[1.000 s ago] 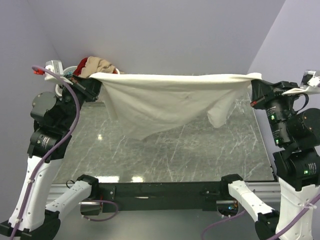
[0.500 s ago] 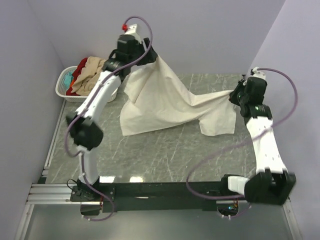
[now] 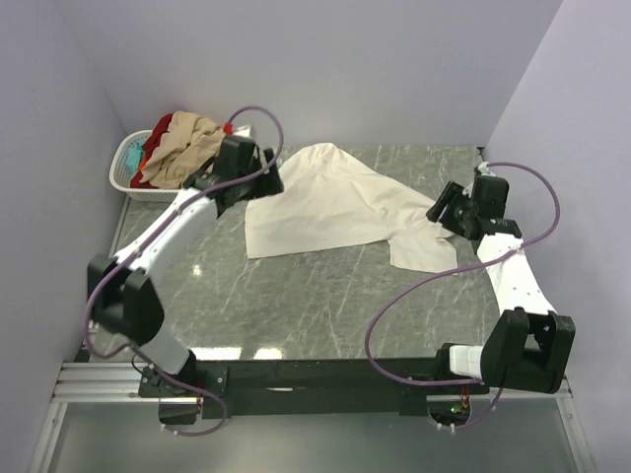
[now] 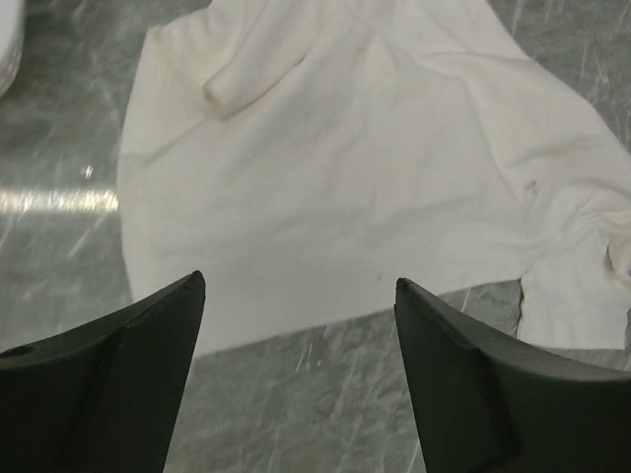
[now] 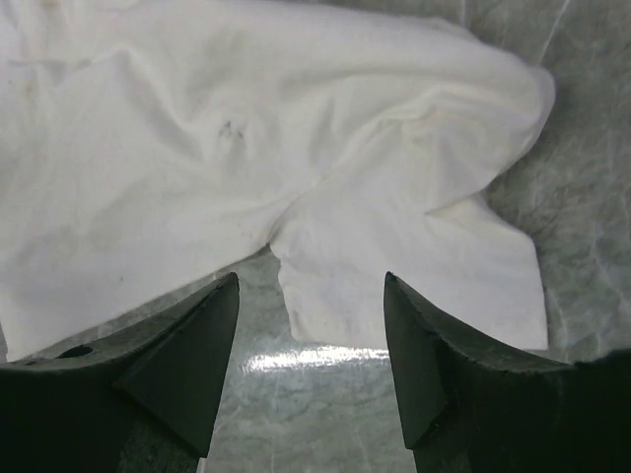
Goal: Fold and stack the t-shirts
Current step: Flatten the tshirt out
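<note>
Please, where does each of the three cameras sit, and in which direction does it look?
Top external: high behind the bases, looking down at the table; left arm and right arm show whole.
Left wrist: above the cream-white t-shirt, looking down; the open left gripper shows.
Right wrist: above the same shirt's edge, looking down; the open right gripper shows.
Shared: all three see that shirt.

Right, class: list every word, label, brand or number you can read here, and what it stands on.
No text can be read.
The large cream-white cloth t-shirt carries only a tiny dark mark, too small to tell.
The white slotted plastic laundry basket shows no lettering.
</note>
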